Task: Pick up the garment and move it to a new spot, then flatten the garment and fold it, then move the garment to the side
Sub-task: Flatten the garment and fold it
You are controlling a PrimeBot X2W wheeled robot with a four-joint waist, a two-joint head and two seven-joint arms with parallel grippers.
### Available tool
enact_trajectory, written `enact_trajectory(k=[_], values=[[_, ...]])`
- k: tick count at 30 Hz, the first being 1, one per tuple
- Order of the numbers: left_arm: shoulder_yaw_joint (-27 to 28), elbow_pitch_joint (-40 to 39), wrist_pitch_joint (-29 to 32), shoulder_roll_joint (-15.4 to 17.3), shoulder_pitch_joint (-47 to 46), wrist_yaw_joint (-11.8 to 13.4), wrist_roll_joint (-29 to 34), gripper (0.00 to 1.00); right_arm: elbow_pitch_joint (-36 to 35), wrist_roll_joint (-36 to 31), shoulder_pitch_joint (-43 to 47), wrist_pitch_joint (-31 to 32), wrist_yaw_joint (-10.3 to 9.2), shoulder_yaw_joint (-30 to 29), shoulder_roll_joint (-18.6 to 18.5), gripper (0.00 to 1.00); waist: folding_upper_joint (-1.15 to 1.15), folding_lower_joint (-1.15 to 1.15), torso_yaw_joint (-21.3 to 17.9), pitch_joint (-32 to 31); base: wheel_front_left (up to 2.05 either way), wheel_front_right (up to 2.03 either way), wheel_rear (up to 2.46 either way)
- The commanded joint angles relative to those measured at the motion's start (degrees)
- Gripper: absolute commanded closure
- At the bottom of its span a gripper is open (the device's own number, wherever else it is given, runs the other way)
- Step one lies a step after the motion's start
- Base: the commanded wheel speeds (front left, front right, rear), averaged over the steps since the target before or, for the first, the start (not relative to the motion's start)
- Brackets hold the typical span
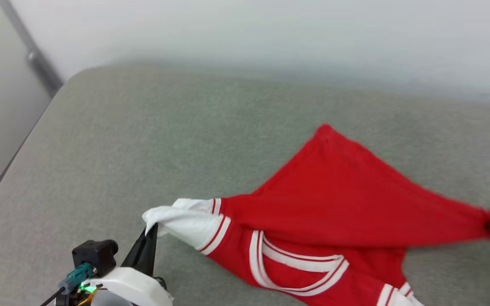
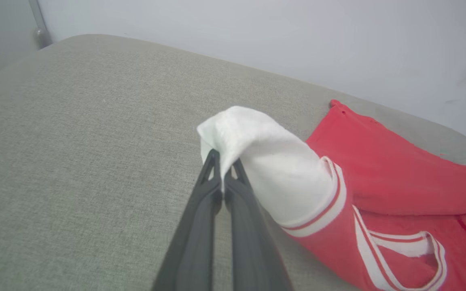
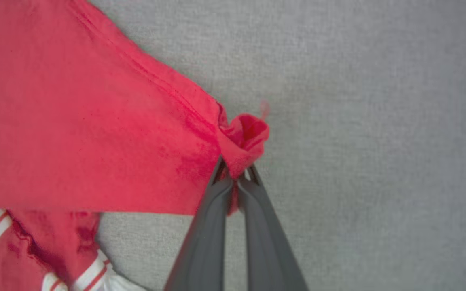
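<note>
Red hem corner (image 3: pixel 243 137) of the garment (image 3: pixel 75 121) is clamped in the right fingers (image 3: pixel 225 185), clearest from that wrist cam; left fingers (image 2: pixel 216 182) pinch its white sleeve (image 2: pixel 273 169).

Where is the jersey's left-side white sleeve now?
The white short sleeve of the red jersey shirt hangs lower left of centre in the head view, over the grey padded surface, pinched in the left claw.

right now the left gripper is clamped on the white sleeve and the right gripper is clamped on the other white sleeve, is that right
Not quite. The right gripper is clamped on a red corner of the garment, not a white sleeve; the right wrist view shows it. The left gripper does clamp the white sleeve.
</note>
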Motion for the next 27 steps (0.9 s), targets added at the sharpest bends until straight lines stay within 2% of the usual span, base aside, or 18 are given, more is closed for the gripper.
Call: enact_trajectory(k=[1,6,13,14,15,16,18,21,22,27], values=[[0.4,-0.3,0.3,0.6,1.1,0.6,-0.3,1.00,-3.5,0.5,6.1,1.5,-0.08,-1.4,0.1,1.00,0.00,0.00,-4.0,-3.4,0.00,0.00,0.00],[1.1,-0.1,0.4,1.2,2.7,1.4,-0.8,1.00,-12.9,1.0,20.3,6.5,-0.07,-5.6,3.7,1.00,0.00,0.00,-7.3,-4.3,0.00,0.00,0.00],[1.5,0.5,0.2,1.6,3.4,1.6,-1.2,1.00,-23.1,1.1,35.1,11.0,-0.07,-8.6,11.7,1.00,0.00,0.00,-10.8,-3.9,0.00,0.00,0.00],[1.5,0.4,0.3,1.7,3.4,1.7,-1.2,1.00,-24.1,1.5,36.4,11.3,-0.07,-8.9,13.0,0.87,0.00,0.00,-11.2,-3.6,0.00,0.00,0.00],[1.6,0.4,0.2,1.8,3.3,1.8,-1.3,1.00,-25.3,1.9,37.3,11.2,-0.07,-8.8,14.0,0.55,0.00,0.00,-11.5,-3.4,0.00,0.00,0.00],[1.6,0.5,0.2,1.8,3.2,1.8,-1.2,1.00,-26.6,2.0,37.7,10.0,-0.06,-8.5,14.4,0.00,0.00,0.00,-11.7,-3.2,0.00,0.00,0.00],[1.7,0.5,0.2,1.8,2.8,1.9,-1.2,1.00,-28.6,2.4,37.7,6.6,-0.06,-9.0,15.4,0.00,0.00,0.00,-12.2,-2.7,0.00,0.00,0.00],[1.6,0.5,0.3,1.9,2.0,1.9,-1.1,1.00,-30.4,2.0,35.4,-2.2,-0.06,-8.9,15.6,0.00,0.00,0.00,-12.5,-1.7,0.00,0.00,0.00],[1.6,0.5,0.3,1.9,2.0,1.9,-1.1,1.00,-30.4,2.0,35.4,-2.2,-0.06,-8.9,15.6,0.00,0.00,0.00,-12.5,-1.7,0.00,0.00,0.00],[1.2,0.4,0.5,1.8,0.1,1.3,-0.8,1.00,-28.8,0.9,29.5,-18.3,-0.06,-9.0,14.8,0.00,0.00,0.00,-11.8,0.4,0.00,0.00,0.00]])
